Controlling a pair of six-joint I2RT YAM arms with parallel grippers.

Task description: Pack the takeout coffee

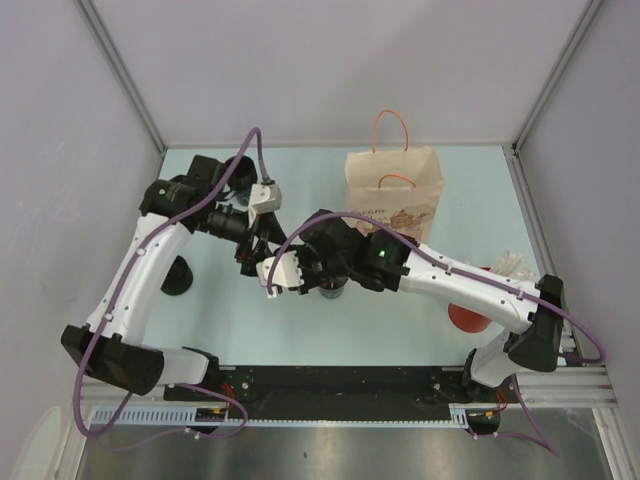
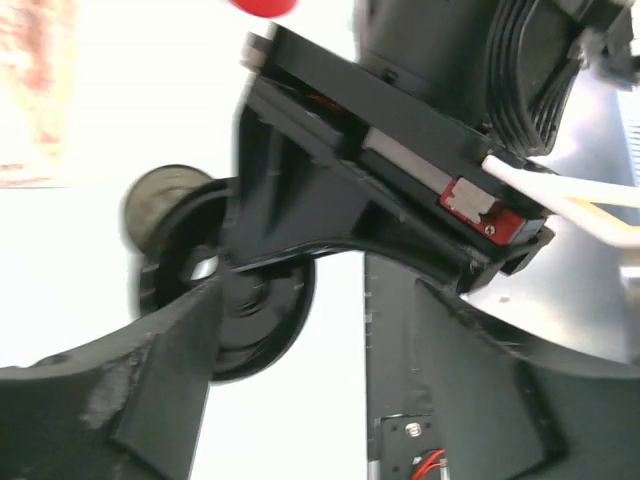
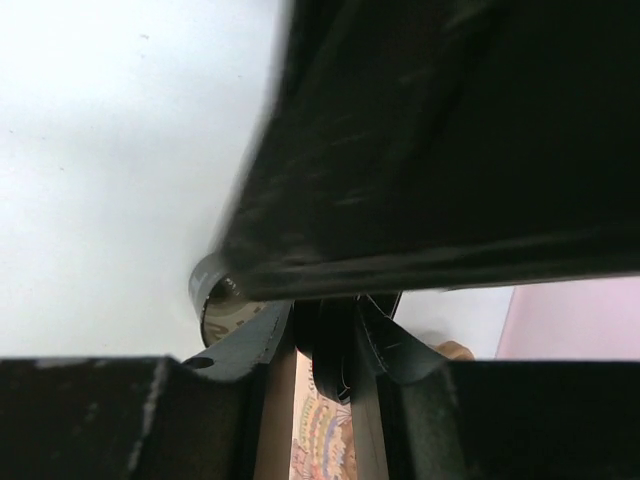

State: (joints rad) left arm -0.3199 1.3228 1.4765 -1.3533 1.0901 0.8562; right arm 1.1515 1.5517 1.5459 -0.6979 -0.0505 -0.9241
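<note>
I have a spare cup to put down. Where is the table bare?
Bare table along the near edge, between the two arm bases, and at the back right, between the paper bag and the wall. The middle is crowded: left arm and right arm meet over a cup. A black object sits left, a red object right.

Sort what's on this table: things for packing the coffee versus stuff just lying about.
For the job:
brown paper bag with orange handles
dark round cup
black round plastic lid

Lying about:
red round object
white wrappers
</note>
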